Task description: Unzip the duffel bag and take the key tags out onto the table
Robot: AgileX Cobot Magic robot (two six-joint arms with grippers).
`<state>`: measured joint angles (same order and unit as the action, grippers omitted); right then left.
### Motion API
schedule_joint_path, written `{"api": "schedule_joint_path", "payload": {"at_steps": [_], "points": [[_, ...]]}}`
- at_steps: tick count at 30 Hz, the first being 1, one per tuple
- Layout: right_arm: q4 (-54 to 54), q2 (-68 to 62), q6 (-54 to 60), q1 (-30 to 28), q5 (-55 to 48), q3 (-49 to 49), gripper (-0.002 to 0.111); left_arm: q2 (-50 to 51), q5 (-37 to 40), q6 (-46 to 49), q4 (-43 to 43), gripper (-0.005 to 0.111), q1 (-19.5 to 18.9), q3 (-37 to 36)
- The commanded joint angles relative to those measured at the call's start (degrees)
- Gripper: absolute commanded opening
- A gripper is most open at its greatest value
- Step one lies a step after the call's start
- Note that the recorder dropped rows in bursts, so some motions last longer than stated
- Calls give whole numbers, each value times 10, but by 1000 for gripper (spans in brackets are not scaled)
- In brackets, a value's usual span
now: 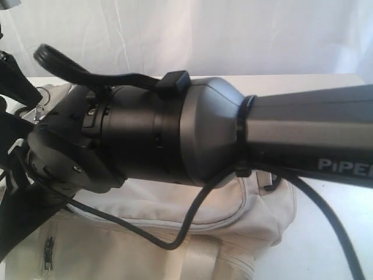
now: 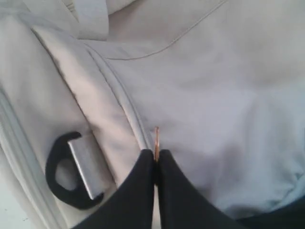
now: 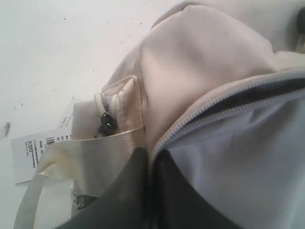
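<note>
A thin coppery ring (image 2: 156, 136), likely the zip pull, is pinched in the closed left tool (image 2: 156, 160). The duffel bag (image 3: 205, 57), lying on the counter (image 3: 57, 57), is clamped beside its zipper (image 3: 209, 112) by the right tool (image 3: 151, 160), probably as bracing. The key tags are not seen.

A white cloth backdrop (image 1: 233, 35) hangs across the whole back of the scene from side to side. It is creased and rumpled, with soft folds running down it and a few brighter wrinkles where the light catches them. The light is bright, even and rather cool, and it gives the cloth a faint bluish cast and keeps the shadows soft. In front of the cloth stands the table (image 1: 309, 251), a plain white top whose far edge meets the backdrop as a pale band. In the right wrist view the table (image 3: 57, 57) shows up close as matte white, marked by a few tiny dark specks.
</note>
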<state>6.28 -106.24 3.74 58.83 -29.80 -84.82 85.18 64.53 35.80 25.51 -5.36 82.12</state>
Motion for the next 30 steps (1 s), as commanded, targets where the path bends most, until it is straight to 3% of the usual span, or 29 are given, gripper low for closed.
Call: {"api": "schedule_joint_path", "payload": {"at_steps": [1, 6, 13, 27, 30], "points": [[-6, 1, -6, 9, -14, 0, 0, 43, 16, 3, 20, 0, -2, 52], [-6, 1, -9, 12, -18, 0, 0, 84, 6, 3, 20, 0, -2, 95], [-6, 1, -9, 12, -23, 0, 0, 138, -83, 4, 38, 0, -2, 129], [-6, 1, -9, 12, -29, 0, 0, 199, -186, 17, 68, 0, -2, 159], [-7, 1, -15, 12, -29, 0, 0, 199, -163, 17, 56, 15, -2, 159]]}}
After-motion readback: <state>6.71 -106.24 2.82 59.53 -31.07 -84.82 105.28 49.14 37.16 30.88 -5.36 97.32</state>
